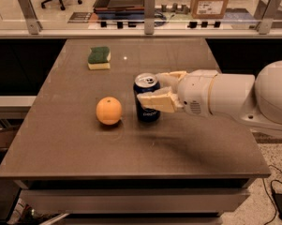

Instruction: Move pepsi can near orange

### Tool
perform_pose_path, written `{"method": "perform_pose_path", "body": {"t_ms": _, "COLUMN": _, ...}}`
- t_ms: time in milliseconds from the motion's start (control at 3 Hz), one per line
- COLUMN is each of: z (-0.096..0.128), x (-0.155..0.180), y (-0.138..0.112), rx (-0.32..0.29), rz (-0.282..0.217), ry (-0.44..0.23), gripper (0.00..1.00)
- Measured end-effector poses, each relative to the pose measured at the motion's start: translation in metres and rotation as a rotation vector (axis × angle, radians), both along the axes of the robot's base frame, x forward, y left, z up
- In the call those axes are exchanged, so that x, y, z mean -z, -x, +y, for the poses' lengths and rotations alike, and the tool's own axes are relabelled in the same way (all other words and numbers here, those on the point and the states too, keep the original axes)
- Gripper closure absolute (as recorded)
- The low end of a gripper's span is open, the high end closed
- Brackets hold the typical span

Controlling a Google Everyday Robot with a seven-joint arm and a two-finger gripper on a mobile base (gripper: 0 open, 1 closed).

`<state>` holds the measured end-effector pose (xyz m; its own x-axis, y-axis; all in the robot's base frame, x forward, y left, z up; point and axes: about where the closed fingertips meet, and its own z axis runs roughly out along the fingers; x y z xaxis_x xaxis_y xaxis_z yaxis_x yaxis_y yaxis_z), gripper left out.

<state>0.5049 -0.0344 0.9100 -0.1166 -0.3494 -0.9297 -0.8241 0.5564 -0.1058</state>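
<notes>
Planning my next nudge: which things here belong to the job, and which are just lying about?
Job: pepsi can; gripper, mid-table, jaws opening at the can; orange, beside the can, not touching.
Lying about: sponge toward the table's far edge; cardboard box behind the rail.

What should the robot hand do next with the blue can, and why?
Probably keep opening the gripper, which is at the pepsi can, and pull back. The can already stands upright on the table, close beside the orange with a small gap, so it seems placed.
</notes>
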Motion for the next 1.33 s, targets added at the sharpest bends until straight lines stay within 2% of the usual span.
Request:
{"method": "perform_pose_path", "body": {"t_ms": 1000, "z": 0.007, "x": -0.0049, "y": 0.003, "rx": -0.01, "rz": -0.009, "ry": 0.01, "gripper": 0.13}}
{"method": "perform_pose_path", "body": {"t_ms": 1333, "z": 0.0093, "x": -0.0066, "y": 0.0041, "rx": -0.013, "rz": -0.012, "ry": 0.013, "gripper": 0.0}}
